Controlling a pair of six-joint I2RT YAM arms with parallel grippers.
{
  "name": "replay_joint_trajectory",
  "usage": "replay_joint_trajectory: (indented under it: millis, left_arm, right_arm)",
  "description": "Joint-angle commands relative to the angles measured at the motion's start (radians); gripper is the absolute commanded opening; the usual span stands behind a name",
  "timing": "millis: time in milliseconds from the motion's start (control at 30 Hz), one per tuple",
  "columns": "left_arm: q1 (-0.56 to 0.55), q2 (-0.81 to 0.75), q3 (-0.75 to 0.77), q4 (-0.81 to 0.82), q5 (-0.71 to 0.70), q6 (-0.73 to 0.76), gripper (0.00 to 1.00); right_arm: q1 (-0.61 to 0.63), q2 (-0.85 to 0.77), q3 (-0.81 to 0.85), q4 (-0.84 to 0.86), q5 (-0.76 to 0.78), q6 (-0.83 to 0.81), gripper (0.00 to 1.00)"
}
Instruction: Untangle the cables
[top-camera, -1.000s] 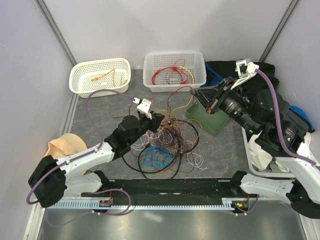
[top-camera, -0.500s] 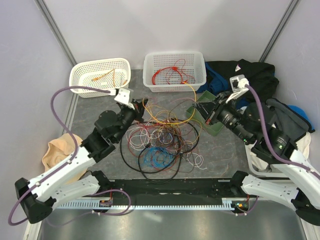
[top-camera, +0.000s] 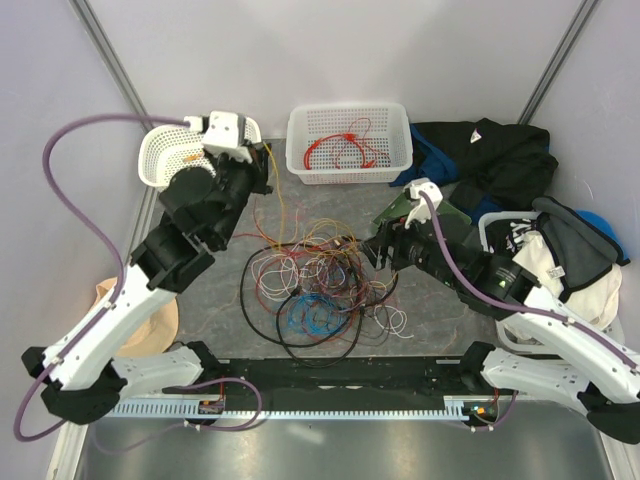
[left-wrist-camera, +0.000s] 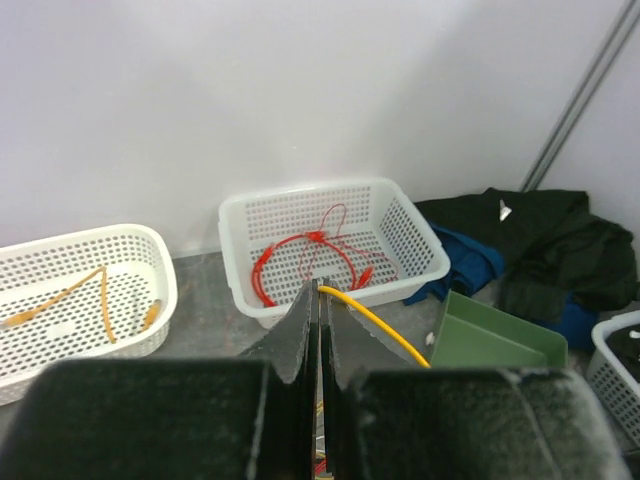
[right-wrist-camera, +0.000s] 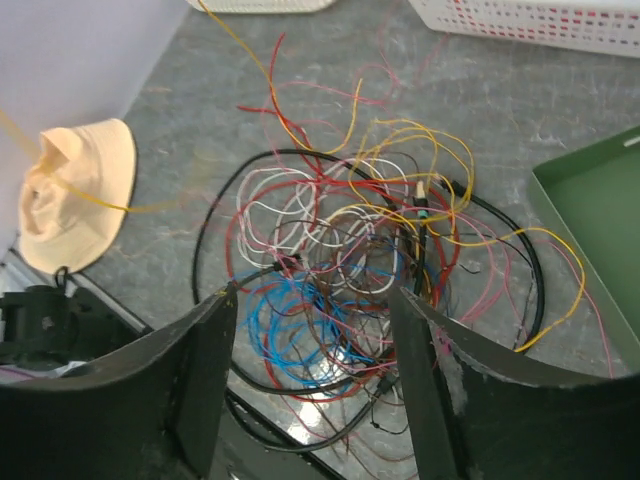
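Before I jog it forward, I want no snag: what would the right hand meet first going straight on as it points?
Most likely the cables: the open right hand points more level than down, out across the tangle, over the blue and white loops. Nothing shows between, though depth is unclear.

Soft, even light from above: walls (top-camera: 300, 50) bright, shadows faint. Glare flashes off the near metal ledge (top-camera: 300, 445) and off the table (right-wrist-camera: 560, 90) under the cables (right-wrist-camera: 340, 260). The left gripper (left-wrist-camera: 318, 295) looms dark and blurred; the yellow cable (left-wrist-camera: 375, 322) beyond it is crisp.
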Motion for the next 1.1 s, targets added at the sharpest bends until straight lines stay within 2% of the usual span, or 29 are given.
replay_joint_trajectory:
  millis: [0, 67, 200, 367, 533, 567, 667, 767, 1067]
  left_arm:
    - [0.004, 0.132, 0.193, -0.264, -0.017, 0.048, 0.02]
    - [0.004, 0.184, 0.270, -0.313, 0.003, 0.041, 0.02]
    - [0.004, 0.197, 0.310, -0.320, 0.107, 0.016, 0.02]
    - [0.004, 0.183, 0.358, -0.309, 0.265, 0.001, 0.02]
    - [0.004, 0.157, 0.393, -0.307, 0.404, 0.001, 0.02]
    - [0.004, 0.153, 0.396, -0.309, 0.431, -0.004, 0.02]
    - [0.004, 0.150, 0.405, -0.315, 0.435, -0.007, 0.02]
    - [0.004, 0.157, 0.421, -0.329, 0.432, -0.010, 0.02]
    - [0.004, 0.163, 0.448, -0.330, 0.461, -0.033, 0.02]
  right_arm:
    - [-0.003, -0.001, 0.010, 0.000, 0.070, -0.059, 0.75]
    - [-0.003, -0.015, 0.016, 0.032, 0.079, -0.077, 0.76]
    - [-0.003, -0.044, -0.036, 0.234, 0.003, -0.125, 0.77]
    - [-0.002, 0.033, -0.100, 0.424, -0.031, -0.174, 0.77]
    - [-0.005, 0.129, -0.264, 0.840, -0.042, -0.174, 0.77]
    - [-0.005, 0.163, -0.286, 0.974, -0.051, -0.159, 0.77]
    - [-0.005, 0.234, -0.294, 1.115, -0.122, -0.118, 0.78]
    - [-0.003, 0.373, -0.231, 1.167, -0.166, -0.084, 0.79]
    - [-0.003, 0.645, -0.110, 1.342, -0.185, -0.013, 0.79]
